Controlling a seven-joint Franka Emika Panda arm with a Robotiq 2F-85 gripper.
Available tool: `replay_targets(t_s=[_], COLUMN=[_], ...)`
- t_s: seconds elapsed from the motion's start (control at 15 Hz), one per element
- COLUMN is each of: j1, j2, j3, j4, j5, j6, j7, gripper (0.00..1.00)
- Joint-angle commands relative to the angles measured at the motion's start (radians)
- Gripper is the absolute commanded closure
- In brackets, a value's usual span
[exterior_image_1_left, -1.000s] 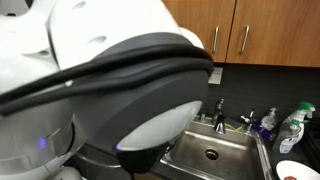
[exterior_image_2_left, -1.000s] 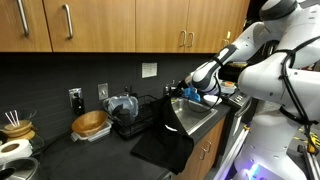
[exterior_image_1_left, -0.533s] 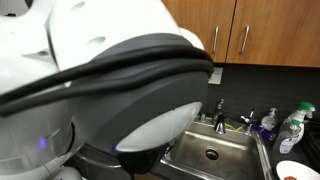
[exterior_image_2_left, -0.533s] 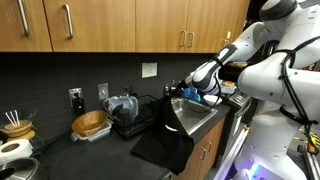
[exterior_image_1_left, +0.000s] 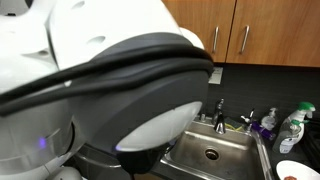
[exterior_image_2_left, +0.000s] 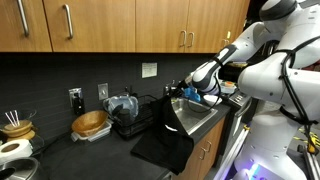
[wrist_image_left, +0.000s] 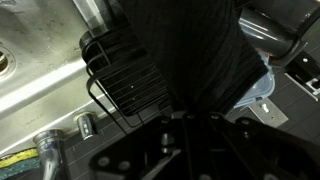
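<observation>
- A kitchen: wooden cabinets (exterior_image_2_left: 100, 25) above a dark backsplash, and a dark worktop (exterior_image_2_left: 60, 150) with a steel sink (exterior_image_1_left: 210, 152) set into it.
- The pincer (wrist_image_left: 188, 120) is closed tight on the upper end of a black cloth (wrist_image_left: 190, 50). In the wrist view the dark fabric runs straight out from between the fingertips.
- In an exterior view the pincer (exterior_image_2_left: 183, 93) hangs over the sink's rim on the side towards the dish rack.
- The black cloth (exterior_image_2_left: 165, 140) falls from it and spreads down over the front edge of the worktop, hanging in front of the lower cabinet.
- A black wire dish rack (wrist_image_left: 125, 85) lies just beside the cloth in the wrist view, with the steel of the sink next to it.
- In an exterior view the dish rack (exterior_image_2_left: 130, 118) stands on the worktop near the back edge, beside the sink.
- A wooden bowl (exterior_image_2_left: 90, 124) sits beyond the rack, further along the back edge.
- A wall outlet (exterior_image_2_left: 149, 69) is on the backsplash above the rack.
- The robot's white arm (exterior_image_1_left: 100, 80) fills most of an exterior view.
- Past the arm, the faucet (exterior_image_1_left: 219, 115) stands at the back of the sink.
- A purple bottle (exterior_image_1_left: 269, 135) and a clear spray bottle (exterior_image_1_left: 291, 130) stand at the far end of the sink.
</observation>
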Motion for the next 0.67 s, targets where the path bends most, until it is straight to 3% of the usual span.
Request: replay_targets(t_s=[0.0,0.6], j1=[0.003,0.084], j2=[0.000,-0.034], j3=[0.000,-0.116], j4=[-0.001,0.001], j5=[0.012,0.114], j6=[0.003,0.011], j7=[-0.008,0.024], gripper=[0.99,0.99])
